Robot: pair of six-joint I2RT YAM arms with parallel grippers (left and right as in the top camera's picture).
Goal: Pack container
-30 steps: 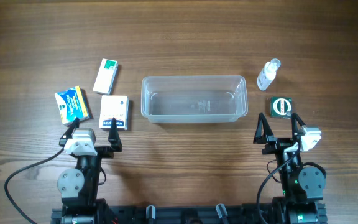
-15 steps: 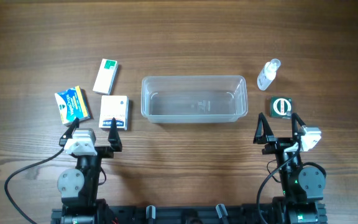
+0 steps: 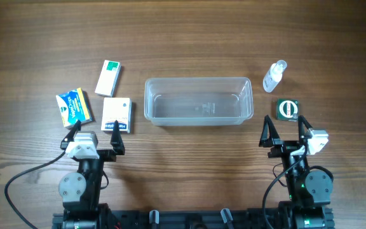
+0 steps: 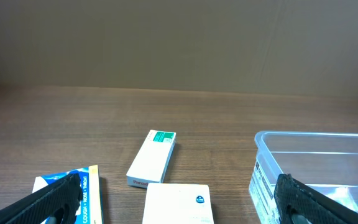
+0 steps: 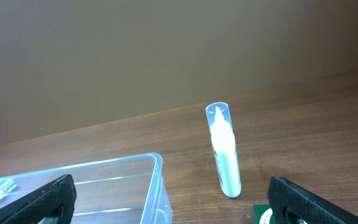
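The container (image 3: 198,105) sits empty at the centre of the overhead frame, on the wooden table (image 3: 189,38), its long side running left to right. Nothing has moved over the last second: every item lies where it lay, and neither arm has stirred, so packing has not yet begun. The left gripper (image 3: 94,128), at lower left, has its jaws spread wide and holds nothing; the right gripper (image 3: 284,126), at lower right, is likewise spread and empty. Left of the tub, a white box (image 3: 117,114) lies just beside its short wall. Farther left is a blue and yellow packet (image 3: 74,107), and above them a slim white box with a green end (image 3: 107,77). Right of the tub are a small dark green box (image 3: 287,109) and, above it, a small clear bottle (image 3: 273,76) standing upright. The nearest picks are probably the white box and the green box.
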